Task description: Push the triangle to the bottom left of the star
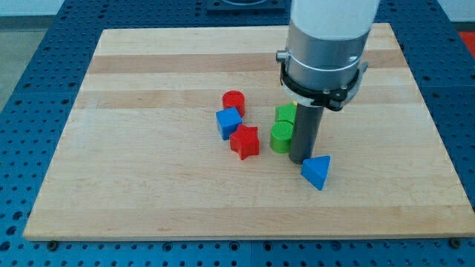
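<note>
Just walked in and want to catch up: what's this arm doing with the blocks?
The arm is pushing blocks around a wooden board with its rod. My tip sits right beside the blue triangle, at its upper left, with two green blocks just to the view's left of the rod. The red star lies further left, so the triangle is still on the star's right.

One camera only, and it looks down at me from the front, high and tilted, facing across the wooden board [148, 185] toward its far edge. It sits near enough that the board fills most of the view, blue perforated table [30, 44] showing around it, while my arm's housing [326, 44] runs off the view's top.
</note>
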